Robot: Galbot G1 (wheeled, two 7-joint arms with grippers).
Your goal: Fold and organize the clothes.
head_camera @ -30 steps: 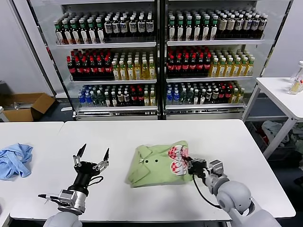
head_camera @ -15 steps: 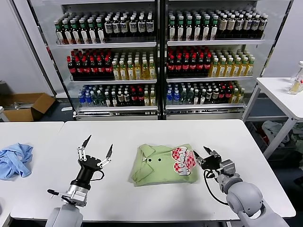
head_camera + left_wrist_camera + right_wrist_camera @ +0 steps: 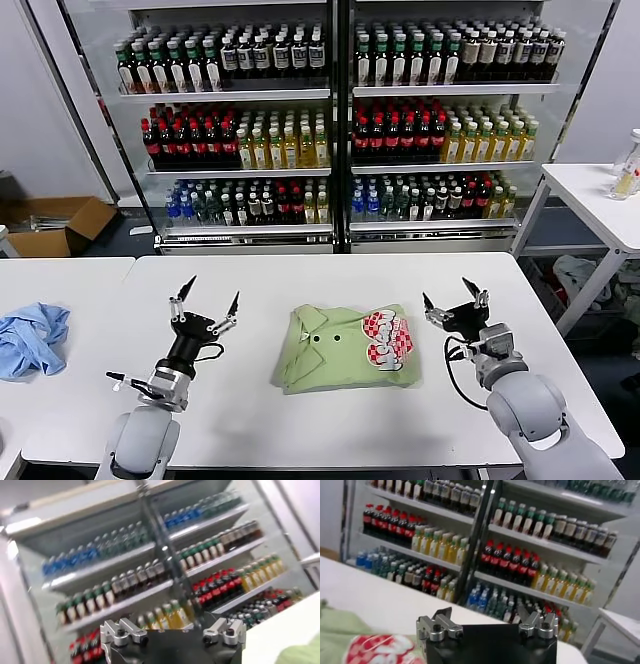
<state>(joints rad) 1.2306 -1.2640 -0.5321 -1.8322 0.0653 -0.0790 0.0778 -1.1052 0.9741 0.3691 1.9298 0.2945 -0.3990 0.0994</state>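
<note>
A light green short-sleeved polo shirt [image 3: 345, 348] lies folded into a compact rectangle near the middle of the white table [image 3: 300, 285], collar toward the robot's left, small buttons showing below it, and a red-and-white checkered print on the end toward the robot's right. In the right wrist view a corner of the shirt [image 3: 355, 642] and its print appears low beside the gripper body.

The right gripper [image 3: 455, 304] stands just off the print end of the shirt, clear of the fabric, its fingers spread wide and pointing up and away from the robot; it holds nothing. The left gripper [image 3: 205, 305] is raised above bare table well to the other side of the shirt, fingers likewise splayed wide and empty.

A crumpled light blue garment [image 3: 30, 338] sits on the neighbouring white table at the robot's far left. Behind the tables a glass-fronted cooler [image 3: 335, 120] holds rows of bottles. A brown cardboard box [image 3: 55, 225] lies on the floor at left, and another white table [image 3: 595, 200] stands at right.
</note>
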